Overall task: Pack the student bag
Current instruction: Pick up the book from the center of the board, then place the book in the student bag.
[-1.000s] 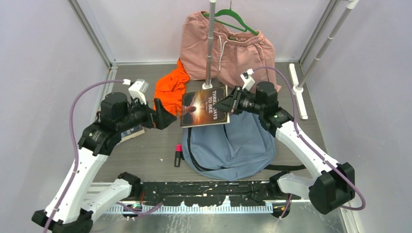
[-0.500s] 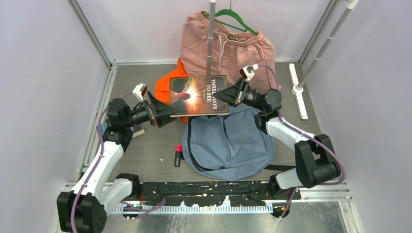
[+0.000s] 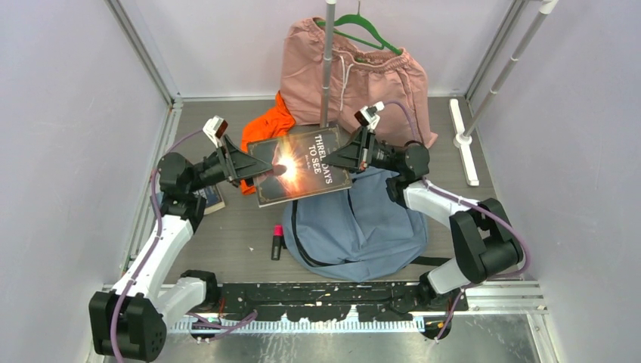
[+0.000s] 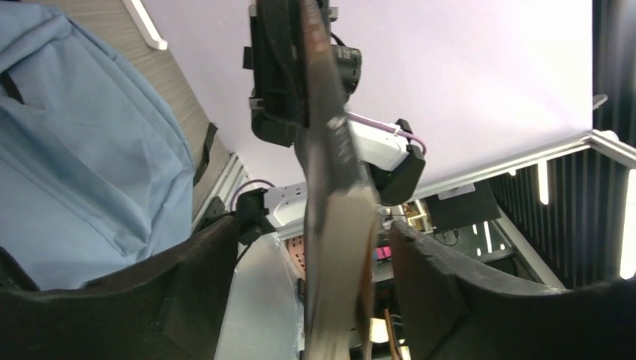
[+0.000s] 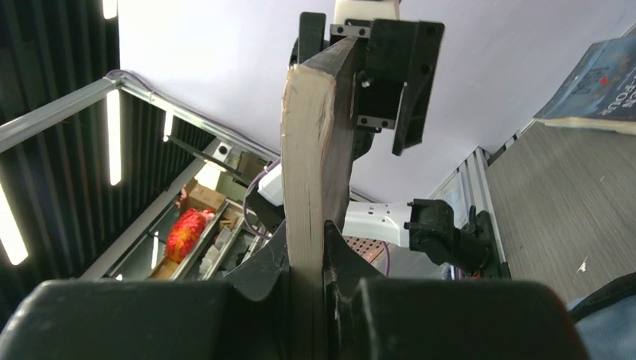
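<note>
The student bag (image 3: 363, 227), a grey-blue backpack, lies flat on the table in front of the right arm and fills the left of the left wrist view (image 4: 75, 150). A dark book (image 3: 302, 165) titled "Three Days to See" hangs in the air over the bag's far left corner. My right gripper (image 3: 344, 157) is shut on the book's right edge, and its jaws press both covers (image 5: 311, 150). My left gripper (image 3: 261, 170) stands open around the book's left edge (image 4: 337, 225), with a gap on each side of it.
Pink shorts (image 3: 355, 72) hang on a green hanger from a rack pole (image 3: 326, 60) at the back. An orange garment (image 3: 264, 132) lies behind the book. A pink-capped marker (image 3: 277, 242) lies left of the bag. A second book (image 3: 212, 198) rests under the left arm.
The book has moved left and tilted, still in the right gripper. My left gripper has come round its left edge and its jaws have narrowed a little.
</note>
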`<state>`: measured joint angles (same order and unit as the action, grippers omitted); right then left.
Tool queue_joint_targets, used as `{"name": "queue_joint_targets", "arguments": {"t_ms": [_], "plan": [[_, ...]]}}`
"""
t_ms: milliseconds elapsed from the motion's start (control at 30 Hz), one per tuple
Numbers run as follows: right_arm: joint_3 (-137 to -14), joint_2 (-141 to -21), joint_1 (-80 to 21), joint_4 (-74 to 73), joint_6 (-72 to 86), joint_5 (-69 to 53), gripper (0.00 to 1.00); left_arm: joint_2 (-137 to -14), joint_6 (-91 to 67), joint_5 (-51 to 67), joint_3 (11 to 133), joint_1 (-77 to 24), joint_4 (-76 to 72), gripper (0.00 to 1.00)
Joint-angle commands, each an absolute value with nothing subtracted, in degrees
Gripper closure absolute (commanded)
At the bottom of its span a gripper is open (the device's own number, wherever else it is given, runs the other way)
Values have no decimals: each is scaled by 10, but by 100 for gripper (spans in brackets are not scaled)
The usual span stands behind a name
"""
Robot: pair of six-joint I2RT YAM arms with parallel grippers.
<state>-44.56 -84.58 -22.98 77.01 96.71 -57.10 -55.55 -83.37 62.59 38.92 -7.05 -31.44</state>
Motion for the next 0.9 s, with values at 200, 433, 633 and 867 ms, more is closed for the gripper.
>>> {"name": "queue_joint_targets", "arguments": {"t_ms": [200, 433, 633, 867], "plan": [[-471, -871, -247, 804, 968, -547, 99, -538, -803, 620, 403, -68, -310, 100], [-484, -758, -238, 337, 679, -470, 0, -499, -596, 588, 491, -20, 51, 100], [-601, -681, -271, -236, 321, -182, 0, -487, -529, 600, 521, 82, 181, 100], [-597, -677, -448, -296, 316, 13, 0, -496, -576, 512, 518, 139, 146, 100]]}}
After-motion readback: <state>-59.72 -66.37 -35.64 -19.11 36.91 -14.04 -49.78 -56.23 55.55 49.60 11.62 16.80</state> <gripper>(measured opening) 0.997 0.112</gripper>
